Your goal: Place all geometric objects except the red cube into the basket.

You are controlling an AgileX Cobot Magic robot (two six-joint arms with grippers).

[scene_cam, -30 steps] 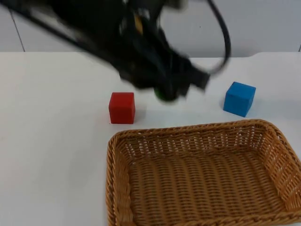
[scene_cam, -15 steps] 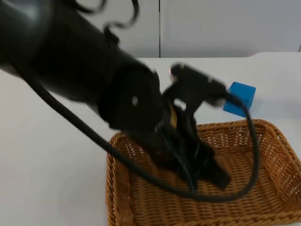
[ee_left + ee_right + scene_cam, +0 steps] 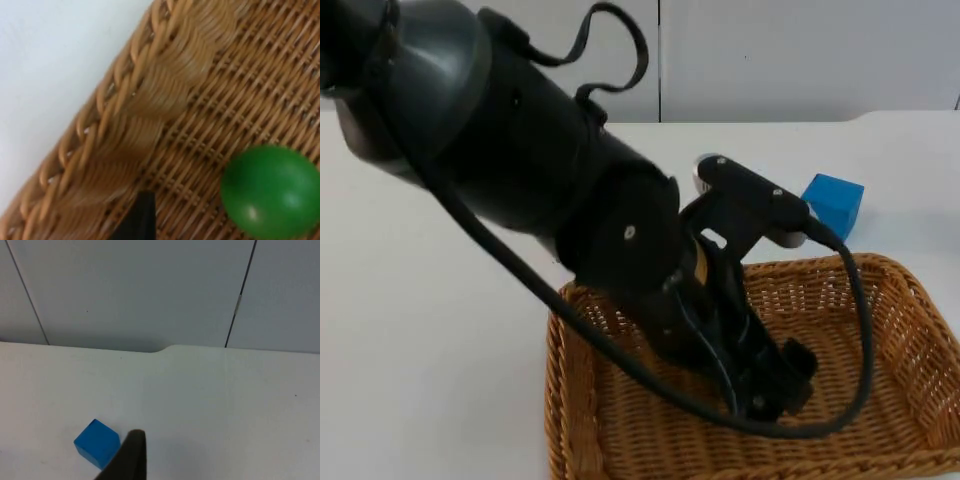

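While under arm, basket (image 3: pixel 900 290) half hidden.

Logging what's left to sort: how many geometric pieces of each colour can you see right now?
Green ball: 1, in the basket
Blue cube: 1, on the table
Total: 2

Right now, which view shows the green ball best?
The left wrist view: the green ball lies in plain sight on the basket floor, beside the left gripper's fingertip. In the top view the left arm covers that part of the basket. The right wrist view faces the blue cube on the table.
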